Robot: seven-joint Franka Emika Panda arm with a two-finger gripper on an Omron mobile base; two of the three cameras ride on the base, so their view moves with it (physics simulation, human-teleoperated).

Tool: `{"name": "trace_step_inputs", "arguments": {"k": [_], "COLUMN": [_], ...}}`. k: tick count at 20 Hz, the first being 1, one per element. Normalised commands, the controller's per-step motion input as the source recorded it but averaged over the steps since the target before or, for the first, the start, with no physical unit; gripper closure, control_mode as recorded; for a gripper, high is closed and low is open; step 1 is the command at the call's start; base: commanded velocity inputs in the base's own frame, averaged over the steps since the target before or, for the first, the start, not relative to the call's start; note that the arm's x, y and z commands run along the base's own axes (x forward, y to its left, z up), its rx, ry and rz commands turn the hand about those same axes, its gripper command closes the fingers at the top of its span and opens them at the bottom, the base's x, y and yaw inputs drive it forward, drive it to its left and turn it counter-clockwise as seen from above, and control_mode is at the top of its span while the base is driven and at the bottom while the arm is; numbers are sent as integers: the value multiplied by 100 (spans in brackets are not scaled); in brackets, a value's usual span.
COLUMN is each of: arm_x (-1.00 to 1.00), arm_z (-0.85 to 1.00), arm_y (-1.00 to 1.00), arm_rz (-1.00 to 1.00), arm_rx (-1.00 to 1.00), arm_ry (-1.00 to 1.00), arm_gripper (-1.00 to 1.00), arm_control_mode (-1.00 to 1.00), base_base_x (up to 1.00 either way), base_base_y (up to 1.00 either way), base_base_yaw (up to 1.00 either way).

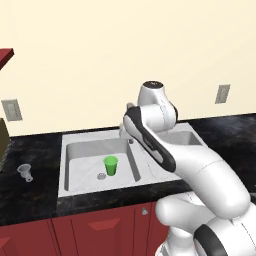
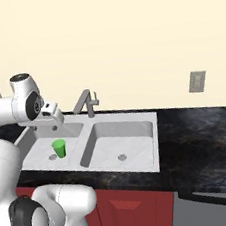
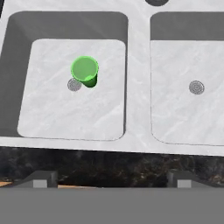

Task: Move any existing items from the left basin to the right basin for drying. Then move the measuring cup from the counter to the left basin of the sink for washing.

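The green tumbler (image 1: 110,165) (image 2: 59,148) (image 3: 84,70) stands upright in the left basin (image 1: 85,160) (image 2: 39,150) (image 3: 74,113), right beside its round drain. The right basin (image 2: 123,139) (image 3: 188,118) holds nothing but its drain. On the black counter (image 1: 35,192), left of the sink, sits the small translucent measuring cup (image 1: 25,172). My gripper (image 2: 55,123) (image 3: 111,180) hangs open well above the sink, looking straight down. Its fingertips (image 3: 41,179) are spread wide with nothing between them. The tumbler lies ahead and left of them in the hand view.
A grey faucet (image 2: 86,103) rises behind the divider between the two basins. More black counter (image 2: 203,133) stretches to the right of the sink. Red cabinets (image 1: 100,225) run below. My own arm covers part of the right basin in the left base view.
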Motion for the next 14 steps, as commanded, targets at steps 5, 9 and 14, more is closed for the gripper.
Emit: {"name": "trace_step_inputs", "arguments": {"k": [5, 9, 14], "arm_x": [0, 1, 5], "arm_z": [-25, -27, -27], "arm_y": [23, 24, 24], "arm_rz": [0, 0, 0], "arm_rx": [-2, -1, -1], "arm_ry": [0, 1, 4], "arm_gripper": [-100, -100, -100], "arm_control_mode": [-100, -100, -100], "base_base_x": [0, 0, 0], "base_base_y": [0, 0, 0], "base_base_yaw": [0, 0, 0]}}
